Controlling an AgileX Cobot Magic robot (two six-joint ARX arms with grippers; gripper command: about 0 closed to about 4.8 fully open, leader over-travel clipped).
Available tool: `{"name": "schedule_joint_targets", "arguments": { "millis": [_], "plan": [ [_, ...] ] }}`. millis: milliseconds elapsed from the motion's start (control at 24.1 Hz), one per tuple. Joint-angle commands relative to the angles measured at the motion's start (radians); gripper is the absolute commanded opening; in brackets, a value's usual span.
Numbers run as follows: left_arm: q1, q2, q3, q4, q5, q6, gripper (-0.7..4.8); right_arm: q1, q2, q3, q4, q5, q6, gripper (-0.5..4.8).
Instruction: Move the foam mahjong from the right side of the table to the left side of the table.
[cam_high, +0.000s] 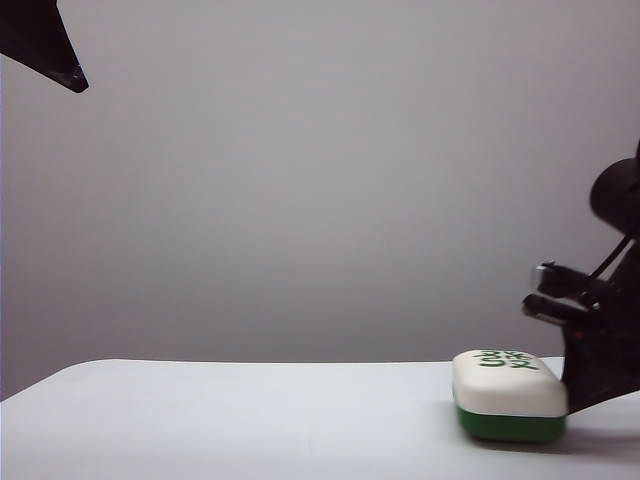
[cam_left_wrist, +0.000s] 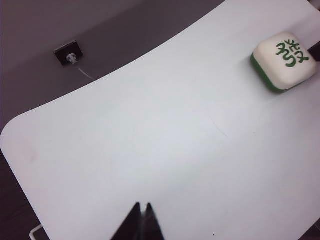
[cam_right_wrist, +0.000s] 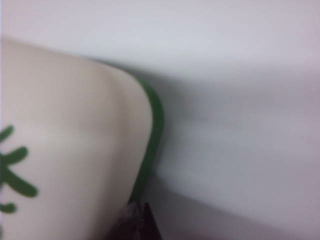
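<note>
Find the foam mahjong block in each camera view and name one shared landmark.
Exterior view: foam block, lower right on the table.
Left wrist view: upper right corner.
Right wrist view: fills the left side, blurred.
Shared landmark: its green rim.

Through the left wrist camera you see the left gripper, its dark fingertips pressed together, held above the white table. The foam mahjong sits well apart from it near the table's far rim (green characters up, green base showing). Beyond the edge, a small dark plate trails a white cable.
</note>
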Motion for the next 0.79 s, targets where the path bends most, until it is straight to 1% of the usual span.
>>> {"name": "schedule_joint_targets", "arguments": {
  "millis": [42,166,249,332,582,665,789],
  "plan": [
    [0.000,-0.004,0.007,0.000,0.003,-0.003,-0.05,0.039,0.015,0.003,0.038,0.004,0.018,-0.05],
    [0.000,-0.004,0.007,-0.008,0.004,-0.003,-0.05,0.074,0.026,0.003,0.079,0.009,0.047,-0.05],
    [0.000,-0.004,0.007,-0.015,0.004,-0.003,-0.05,0.101,0.028,0.011,0.103,0.057,0.060,-0.05],
    [0.000,-0.004,0.007,-0.017,0.004,-0.003,-0.05,0.111,0.040,0.036,0.101,0.077,0.058,-0.05],
    [0.000,-0.004,0.007,-0.033,0.005,-0.003,-0.05,0.111,0.129,0.180,0.014,0.075,0.059,-0.05],
    [0.000,-0.004,0.007,-0.048,0.004,-0.003,-0.05,0.125,0.173,0.266,-0.045,0.044,0.059,-0.05],
    [0.000,-0.004,0.007,-0.049,0.005,-0.003,-0.05,0.146,0.189,0.309,-0.055,0.042,0.059,-0.05]
  ]
}}
